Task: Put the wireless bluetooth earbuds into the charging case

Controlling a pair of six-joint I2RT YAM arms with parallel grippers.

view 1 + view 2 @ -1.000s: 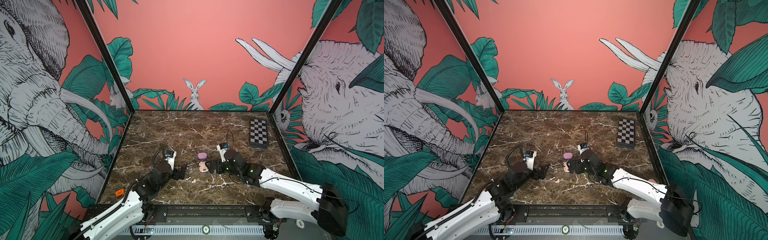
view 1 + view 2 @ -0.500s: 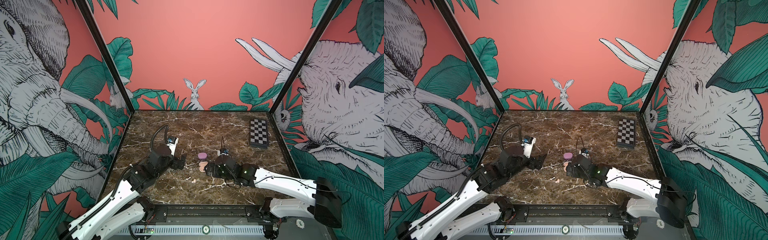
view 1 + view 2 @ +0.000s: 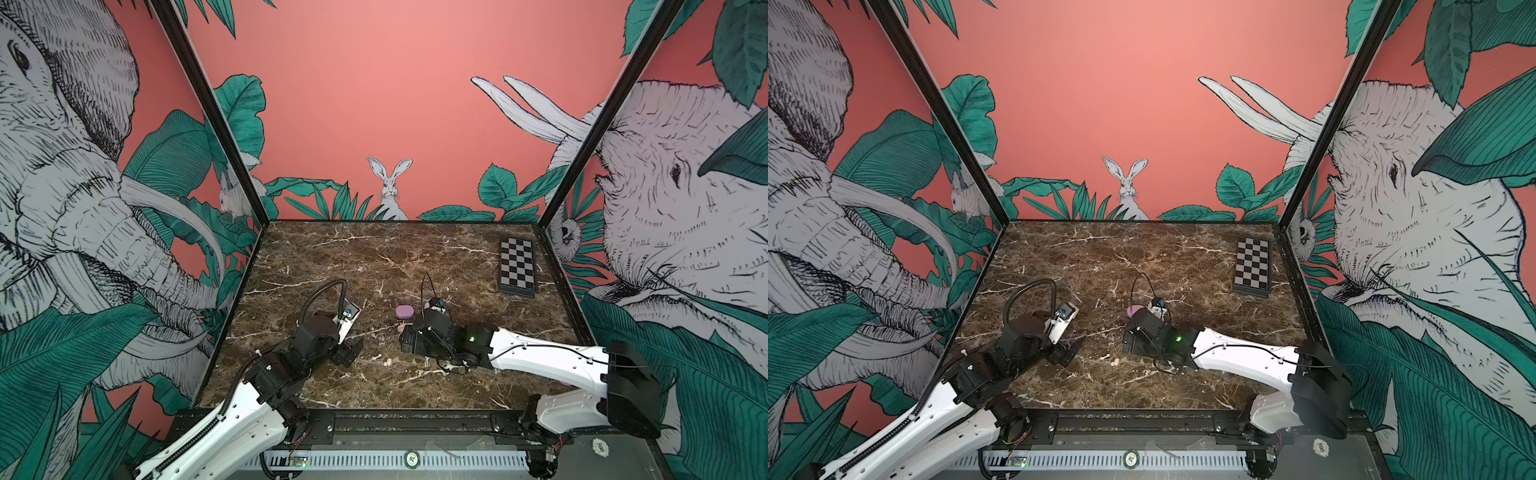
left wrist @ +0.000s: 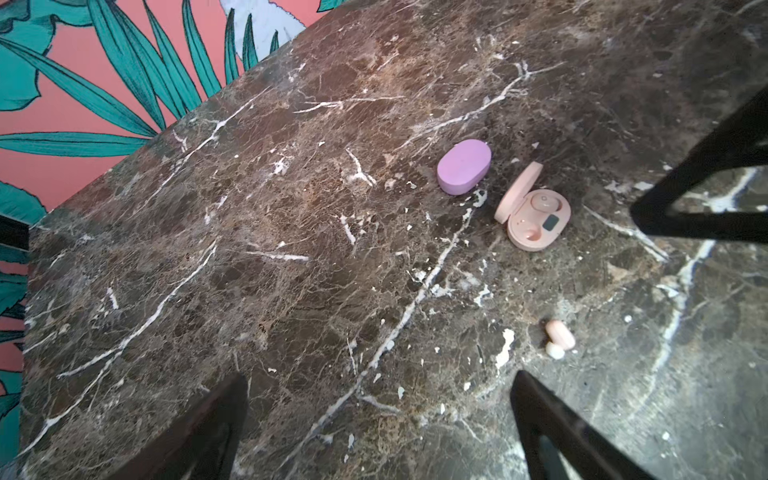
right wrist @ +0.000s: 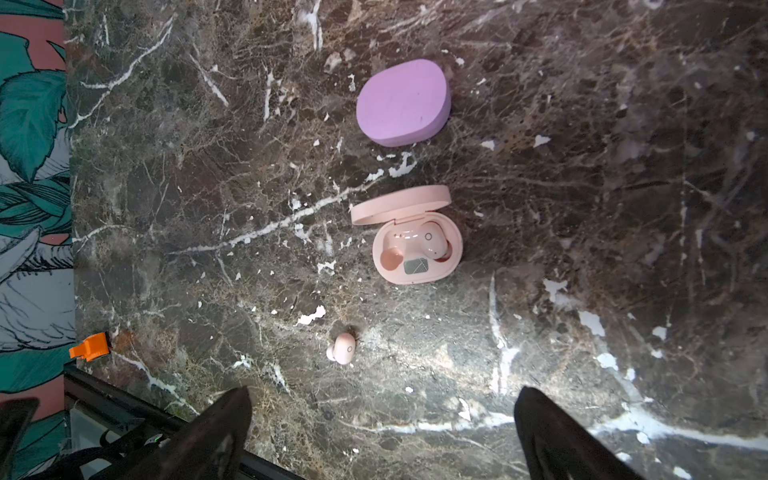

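Polished veined marble tabletop [image 5: 582,208], matt lilac plastic case [image 5: 403,102], smooth peach plastic case [image 5: 415,274], glossy peach earbud [image 5: 344,348]

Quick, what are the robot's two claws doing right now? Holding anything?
Left gripper: open, holding nothing.
Right gripper: open, holding nothing, above the marble table.
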